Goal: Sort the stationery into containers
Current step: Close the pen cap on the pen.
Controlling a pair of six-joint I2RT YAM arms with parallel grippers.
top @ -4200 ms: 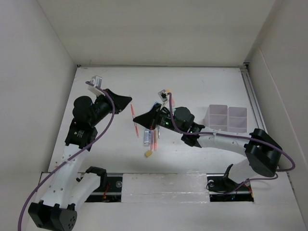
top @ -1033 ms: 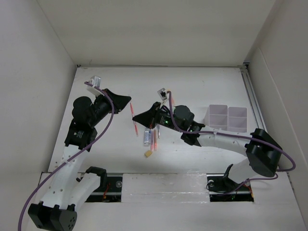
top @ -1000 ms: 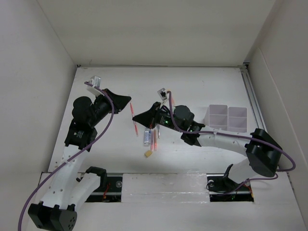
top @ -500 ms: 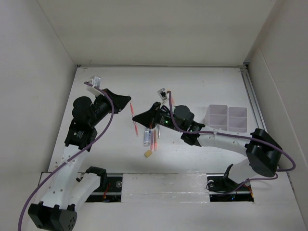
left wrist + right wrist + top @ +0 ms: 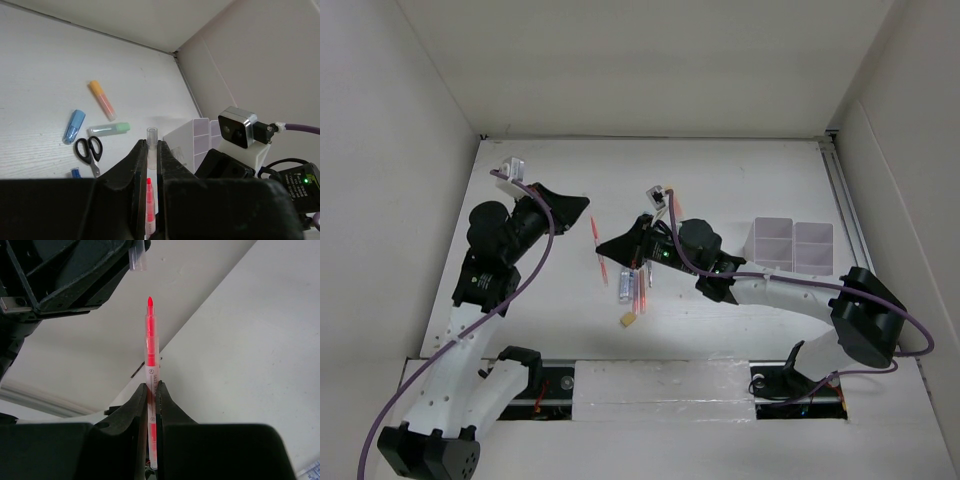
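Jaws of the left gripper [image 5: 582, 203] are pinched nearly together on a small clear cap [image 5: 151, 134], held up off the table [image 5: 750, 175]. Facing it, the right gripper [image 5: 605, 246] is clamped tight on a red pen [image 5: 151, 350]. The pen's bare tip points at the cap, with a gap between them.

Under and beside the right arm the stationery lies loose on the table: a glue bottle [image 5: 624, 284], loose pens [image 5: 640, 288] just beside it, and a yellow eraser [image 5: 631, 319] nearer the bases. The left wrist view adds an orange marker [image 5: 101, 99], a blue marker [image 5: 74, 126], a green marker [image 5: 109, 129] and scissors [image 5: 89, 150], none of them in a container.

Far right, the bins [image 5: 790, 243] stand well apart from that pile, and nothing shows inside them from above.

Sorting seems hardly begun. The step in hand looks like capping the pen. After that, it and every other item must go to the bins.
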